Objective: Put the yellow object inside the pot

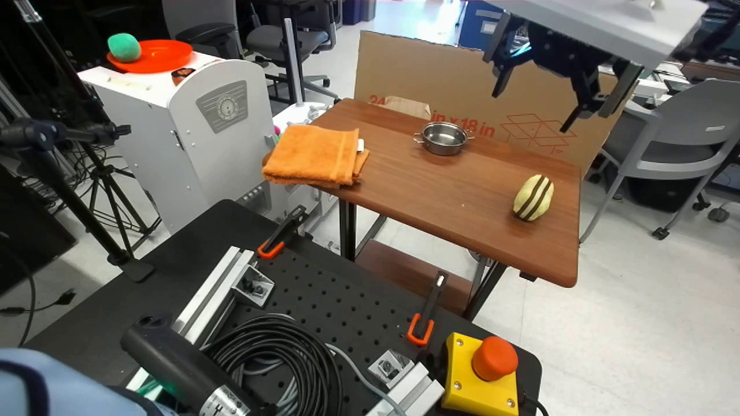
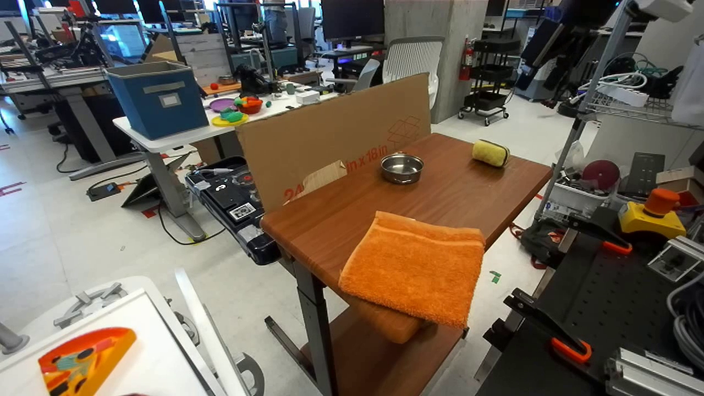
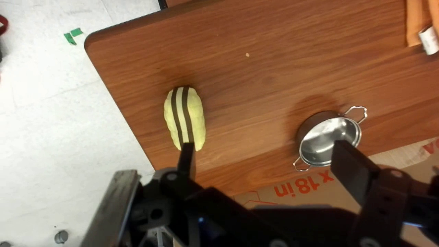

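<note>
The yellow object, oval and pale with dark stripes, lies on the wooden table near one end; it shows in both exterior views (image 1: 533,197) (image 2: 490,153) and the wrist view (image 3: 185,115). The small silver pot stands upright on the table beside the cardboard, in both exterior views (image 1: 442,149) (image 2: 400,177) and the wrist view (image 3: 308,127). Its visible inside holds nothing. My gripper (image 1: 532,110) is open and empty, high above the table. In the wrist view its fingers (image 3: 264,143) are wide apart; one tip overlaps the yellow object's end, the other the pot's rim.
A folded orange cloth (image 1: 312,153) (image 2: 418,264) lies at the table's opposite end, partly over the edge. A cardboard panel (image 1: 416,75) (image 2: 341,132) stands along one long side of the wooden table (image 1: 404,185). A black pegboard bench (image 1: 347,300) with clamps stands across a gap.
</note>
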Controlling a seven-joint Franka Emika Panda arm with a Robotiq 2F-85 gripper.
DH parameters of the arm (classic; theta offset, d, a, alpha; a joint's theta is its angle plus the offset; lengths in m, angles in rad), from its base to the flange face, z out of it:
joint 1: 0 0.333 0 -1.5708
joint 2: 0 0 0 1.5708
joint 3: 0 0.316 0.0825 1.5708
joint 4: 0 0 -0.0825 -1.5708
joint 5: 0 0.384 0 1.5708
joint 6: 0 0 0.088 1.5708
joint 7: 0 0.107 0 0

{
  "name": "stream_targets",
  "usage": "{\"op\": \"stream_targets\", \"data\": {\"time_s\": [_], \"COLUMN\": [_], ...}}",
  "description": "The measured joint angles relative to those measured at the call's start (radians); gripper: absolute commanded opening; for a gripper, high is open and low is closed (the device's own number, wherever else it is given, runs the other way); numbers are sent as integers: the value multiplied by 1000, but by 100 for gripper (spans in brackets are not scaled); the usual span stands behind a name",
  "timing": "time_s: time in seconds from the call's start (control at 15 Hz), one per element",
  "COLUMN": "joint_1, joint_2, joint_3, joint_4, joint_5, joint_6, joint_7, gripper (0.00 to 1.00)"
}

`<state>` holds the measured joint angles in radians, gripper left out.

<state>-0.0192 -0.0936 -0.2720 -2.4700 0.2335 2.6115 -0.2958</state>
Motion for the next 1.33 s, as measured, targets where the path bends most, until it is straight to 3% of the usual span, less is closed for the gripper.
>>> {"op": "stream_targets", "data": {"time_s": [0.73,1.33], "joint_1": [-149,-168], "joint_2": [399,590], "joint_3": [70,124], "joint_4": [249,443], "joint_5": [-21,-108], "joint_6": [19,-40], "joint_7": [-32,35], "gripper": [100,100]}}
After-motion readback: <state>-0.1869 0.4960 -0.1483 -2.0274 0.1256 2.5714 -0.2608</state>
